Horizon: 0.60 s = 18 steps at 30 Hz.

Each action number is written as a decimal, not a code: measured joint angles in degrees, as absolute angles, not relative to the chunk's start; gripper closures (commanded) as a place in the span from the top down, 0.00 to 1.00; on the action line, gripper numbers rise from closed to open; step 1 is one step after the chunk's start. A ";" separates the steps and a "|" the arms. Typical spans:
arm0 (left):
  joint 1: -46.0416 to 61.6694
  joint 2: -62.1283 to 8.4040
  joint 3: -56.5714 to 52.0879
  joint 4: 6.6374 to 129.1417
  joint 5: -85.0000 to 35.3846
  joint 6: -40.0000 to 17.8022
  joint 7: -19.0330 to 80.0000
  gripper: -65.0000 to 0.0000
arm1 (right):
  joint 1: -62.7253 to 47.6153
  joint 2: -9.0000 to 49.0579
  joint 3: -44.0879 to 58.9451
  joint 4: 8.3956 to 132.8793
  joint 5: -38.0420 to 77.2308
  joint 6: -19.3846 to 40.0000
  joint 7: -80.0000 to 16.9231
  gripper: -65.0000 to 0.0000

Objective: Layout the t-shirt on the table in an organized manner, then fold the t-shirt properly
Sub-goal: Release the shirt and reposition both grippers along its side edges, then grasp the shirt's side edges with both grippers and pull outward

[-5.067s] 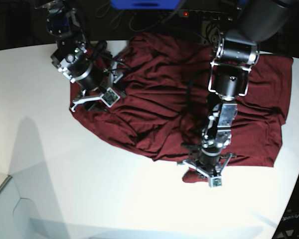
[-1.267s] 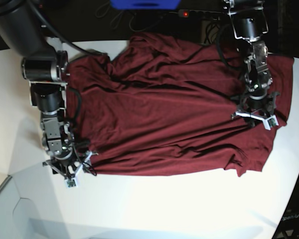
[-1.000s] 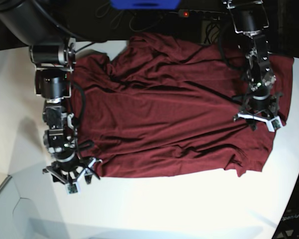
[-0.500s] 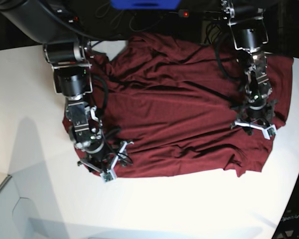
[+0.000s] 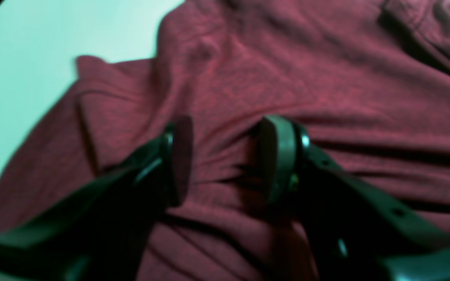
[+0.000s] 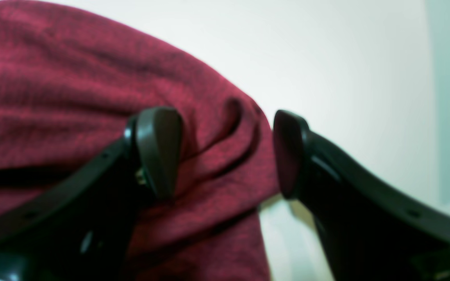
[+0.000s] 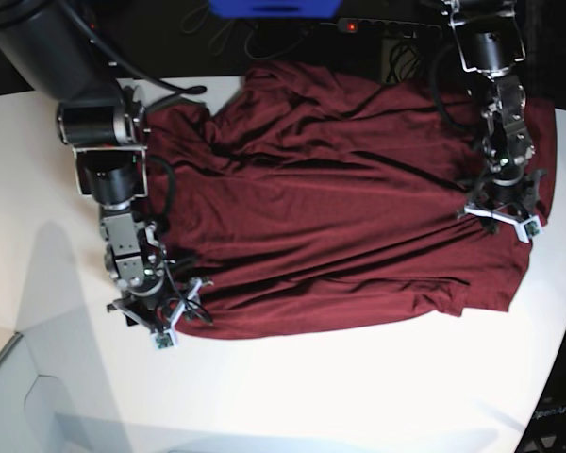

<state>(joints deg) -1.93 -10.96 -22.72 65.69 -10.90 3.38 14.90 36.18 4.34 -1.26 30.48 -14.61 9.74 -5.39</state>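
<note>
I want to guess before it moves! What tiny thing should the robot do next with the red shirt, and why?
Probably close the right gripper on the corner of the t-shirt and tug it outward. Its fingers stand open around a bunched fold at the cloth's edge, with bare table just beyond, and the shirt is wrinkled, not yet flat.

no readable text, no labels or brands — no numbers or signs, any view

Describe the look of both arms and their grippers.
Both arms are black with silver joint collars and loose black cables. The left gripper and right gripper carry pale plastic finger brackets; up close, the fingers are slim black struts ending in rounded, dark paddle-shaped pads.
</note>
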 measured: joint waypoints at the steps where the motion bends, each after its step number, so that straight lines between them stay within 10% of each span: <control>1: -1.72 -10.68 -22.72 66.61 -10.90 3.44 15.18 0.42 | 36.32 4.23 -1.26 30.48 -14.63 9.74 -5.67 0.58; 11: -7.18 -7.55 -21.98 80.99 -10.96 3.51 15.33 0.42 | 30.41 3.01 -1.19 45.21 -14.85 9.65 -7.20 0.59; 18: -16.47 -6.33 -14.92 65.43 -10.35 3.40 15.16 0.43 | 16.29 1.61 -1.50 70.06 -14.66 9.76 -13.04 0.59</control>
<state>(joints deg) -16.47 -6.33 -14.92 65.43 -10.35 3.40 15.16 16.29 1.61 -1.50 70.06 -14.66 9.76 -13.04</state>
